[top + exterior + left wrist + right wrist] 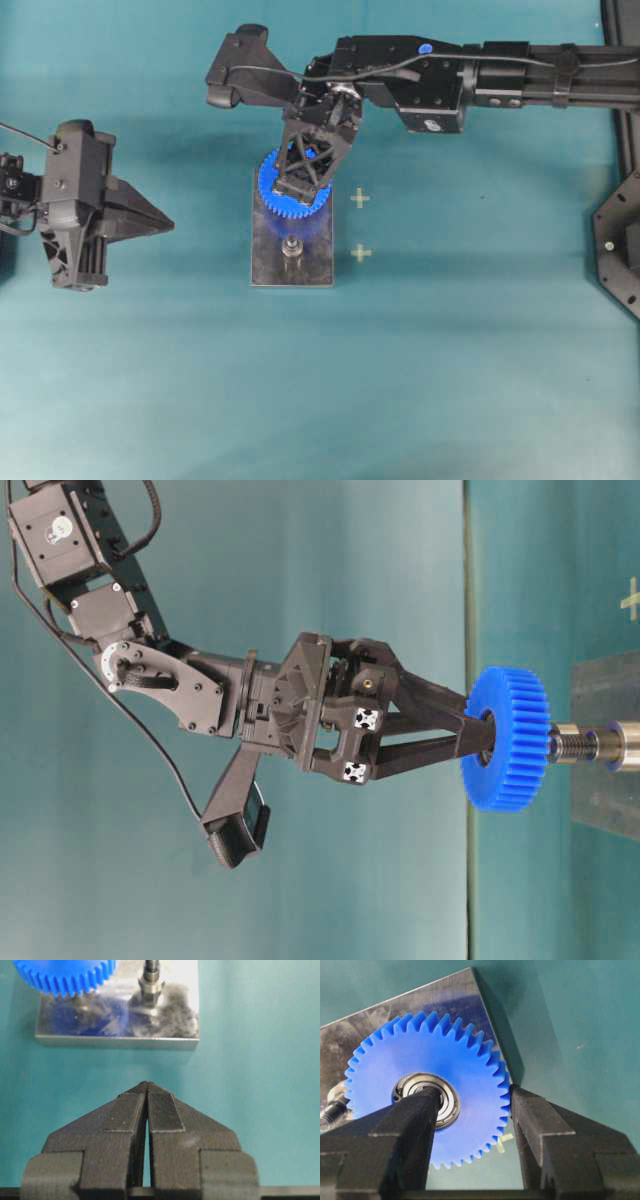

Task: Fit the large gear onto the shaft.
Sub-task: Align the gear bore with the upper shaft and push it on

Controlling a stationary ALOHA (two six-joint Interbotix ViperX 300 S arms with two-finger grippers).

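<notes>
My right gripper is shut on the large gear, a bright blue toothed wheel. It holds the gear flat over the far end of the grey plate. In the right wrist view one finger sits in the silver bearing and the other presses the toothed rim of the gear. The shaft shows only as a short stub under the gear. I cannot tell whether it has entered the bearing. My left gripper hangs left of the plate, shut and empty.
The twin peg stands bare on the near half of the plate, beside the gear. Two pale cross marks lie on the teal cloth right of the plate. A black base occupies the right edge.
</notes>
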